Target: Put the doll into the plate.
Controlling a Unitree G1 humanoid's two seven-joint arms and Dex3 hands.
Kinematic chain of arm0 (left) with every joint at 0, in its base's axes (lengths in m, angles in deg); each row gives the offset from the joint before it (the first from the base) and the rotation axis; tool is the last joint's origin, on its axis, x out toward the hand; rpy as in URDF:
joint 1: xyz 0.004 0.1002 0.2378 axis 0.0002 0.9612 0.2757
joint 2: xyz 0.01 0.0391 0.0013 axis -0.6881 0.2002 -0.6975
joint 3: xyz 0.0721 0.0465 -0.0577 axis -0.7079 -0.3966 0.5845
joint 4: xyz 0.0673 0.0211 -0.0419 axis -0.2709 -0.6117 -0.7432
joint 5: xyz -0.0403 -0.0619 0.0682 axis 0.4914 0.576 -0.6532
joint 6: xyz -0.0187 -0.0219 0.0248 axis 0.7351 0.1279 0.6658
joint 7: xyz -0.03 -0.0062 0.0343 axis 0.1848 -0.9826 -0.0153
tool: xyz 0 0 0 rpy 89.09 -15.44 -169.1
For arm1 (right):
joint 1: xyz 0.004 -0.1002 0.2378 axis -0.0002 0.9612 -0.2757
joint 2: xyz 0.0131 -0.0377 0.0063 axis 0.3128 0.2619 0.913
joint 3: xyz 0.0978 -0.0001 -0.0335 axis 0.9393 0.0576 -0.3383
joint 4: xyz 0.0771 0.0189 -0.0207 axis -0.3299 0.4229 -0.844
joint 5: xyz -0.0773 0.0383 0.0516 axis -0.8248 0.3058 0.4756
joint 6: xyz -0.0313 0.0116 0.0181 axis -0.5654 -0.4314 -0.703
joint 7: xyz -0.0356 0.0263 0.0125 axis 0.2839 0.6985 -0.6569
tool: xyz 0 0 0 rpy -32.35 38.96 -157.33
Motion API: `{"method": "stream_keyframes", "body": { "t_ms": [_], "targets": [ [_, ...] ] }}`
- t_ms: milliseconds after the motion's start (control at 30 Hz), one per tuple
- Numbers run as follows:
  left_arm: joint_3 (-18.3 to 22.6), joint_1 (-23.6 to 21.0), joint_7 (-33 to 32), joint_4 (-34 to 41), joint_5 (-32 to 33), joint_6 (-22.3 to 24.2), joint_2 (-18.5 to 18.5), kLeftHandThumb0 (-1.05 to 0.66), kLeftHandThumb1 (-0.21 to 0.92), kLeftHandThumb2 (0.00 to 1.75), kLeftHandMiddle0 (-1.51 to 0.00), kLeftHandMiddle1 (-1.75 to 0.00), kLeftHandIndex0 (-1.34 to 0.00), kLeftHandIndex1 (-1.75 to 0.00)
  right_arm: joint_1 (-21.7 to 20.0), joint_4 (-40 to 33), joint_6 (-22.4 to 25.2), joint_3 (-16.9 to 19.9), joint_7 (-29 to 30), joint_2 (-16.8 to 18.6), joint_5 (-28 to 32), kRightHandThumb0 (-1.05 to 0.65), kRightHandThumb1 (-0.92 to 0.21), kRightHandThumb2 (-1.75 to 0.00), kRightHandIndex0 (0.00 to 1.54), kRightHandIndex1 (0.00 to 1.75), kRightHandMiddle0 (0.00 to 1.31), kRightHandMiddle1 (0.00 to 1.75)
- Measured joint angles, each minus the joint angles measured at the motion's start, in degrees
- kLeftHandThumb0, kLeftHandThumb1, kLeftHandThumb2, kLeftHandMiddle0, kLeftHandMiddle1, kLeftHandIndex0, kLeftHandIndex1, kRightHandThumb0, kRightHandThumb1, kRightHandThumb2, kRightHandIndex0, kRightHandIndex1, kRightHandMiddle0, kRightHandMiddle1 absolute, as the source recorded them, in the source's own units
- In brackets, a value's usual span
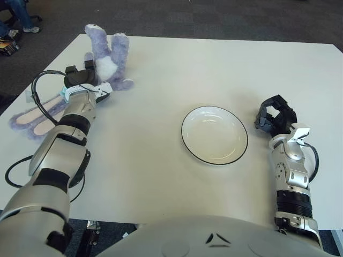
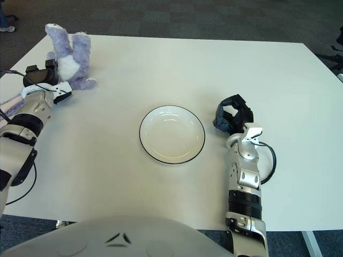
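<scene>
A purple plush doll with a white belly sits at the far left of the white table, its limbs pointing up. Its long ears lie near the table's left edge. My left hand is pressed against the doll's left side, fingers curled on its body. A white plate with a dark rim lies near the table's middle, with nothing in it. My right hand shows just right of the plate, fingers loosely bent and holding nothing.
A black cable loops from my left wrist over the table's left edge. Dark carpet surrounds the table, and a person's shoe shows at the far left corner.
</scene>
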Motion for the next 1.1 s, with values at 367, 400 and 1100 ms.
{"method": "stream_keyframes", "body": {
  "t_ms": [367,400,1100],
  "targets": [
    [2.93,0.7,-4.17,0.17,3.31,-0.56,1.21,0.38,0.68,0.75,-0.43,-1.62,-0.94,-1.75,-0.03,-0.38,1.02,0.04,-0.14,-0.23,0.11,-0.46,-0.39,-1.23,1.16,1.75,0.56,1.75],
    [3.04,0.76,-4.47,0.16,3.41,-0.77,1.24,0.37,0.69,0.75,-0.42,-1.62,-0.94,-1.75,-0.03,-0.39,1.06,0.04,-0.14,-0.25,0.12,-0.46,-0.39,-1.23,1.16,1.75,0.56,1.75],
    [4.51,2.81,-10.57,-0.06,5.02,-9.43,1.2,0.49,0.26,1.38,-0.65,-1.75,-0.99,-1.75,-0.13,-1.07,2.79,0.01,-0.2,-0.51,0.23,-0.46,-0.39,-1.23,1.17,1.75,0.56,1.75]
  ]
}}
